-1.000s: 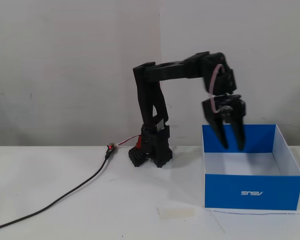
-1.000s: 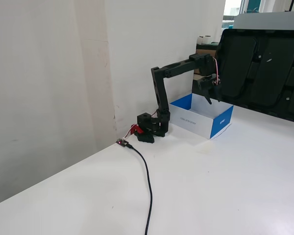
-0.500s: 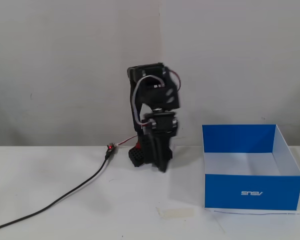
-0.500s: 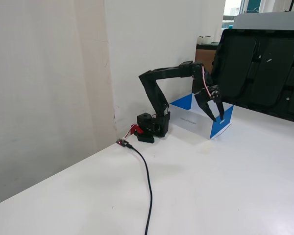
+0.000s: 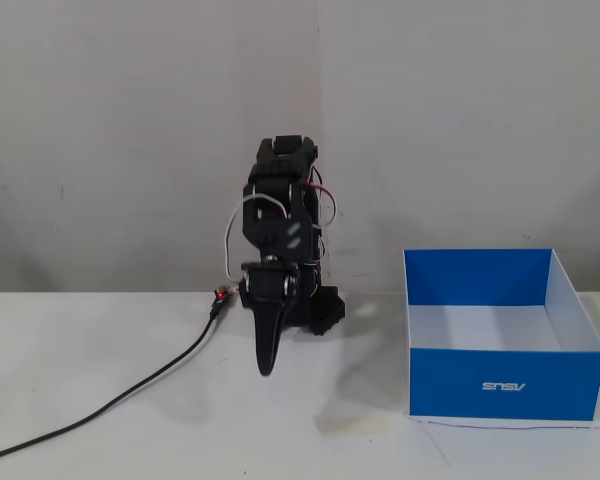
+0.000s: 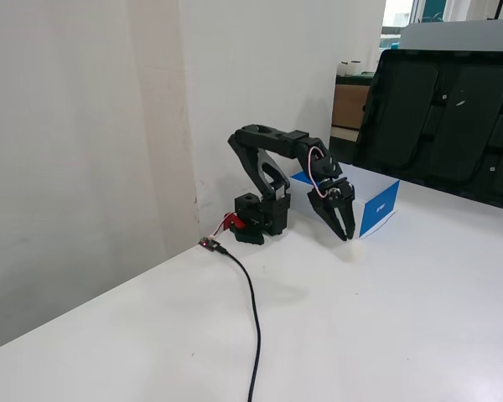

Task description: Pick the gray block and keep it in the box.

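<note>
gripper (image 6: pixel 345 235) swung off box (image 5: pixel 500 385) toward frame centre, lowered; fingers look nearly together, nothing held; gray block unseen, probably dropped inside.

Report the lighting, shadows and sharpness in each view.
In a fixed view, flat even light and soft focus; the gripper casts a faint shadow on the table beside the box. In another fixed view, a bright window is blown out, and the arm is slightly blurred.
</note>
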You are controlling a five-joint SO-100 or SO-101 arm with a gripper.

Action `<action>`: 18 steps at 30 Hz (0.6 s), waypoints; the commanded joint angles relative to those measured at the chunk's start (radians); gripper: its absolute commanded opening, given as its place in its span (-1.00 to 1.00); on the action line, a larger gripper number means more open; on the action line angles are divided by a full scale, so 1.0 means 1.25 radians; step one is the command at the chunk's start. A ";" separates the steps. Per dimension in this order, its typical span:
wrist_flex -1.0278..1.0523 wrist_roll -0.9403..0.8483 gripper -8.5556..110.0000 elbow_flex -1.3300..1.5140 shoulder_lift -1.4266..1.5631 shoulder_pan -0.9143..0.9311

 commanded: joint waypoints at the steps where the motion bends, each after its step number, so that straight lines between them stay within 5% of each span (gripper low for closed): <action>1: -0.076 0.006 -0.85 0.066 0.063 0.006; 18: -0.081 0.011 -0.85 0.356 0.387 -0.025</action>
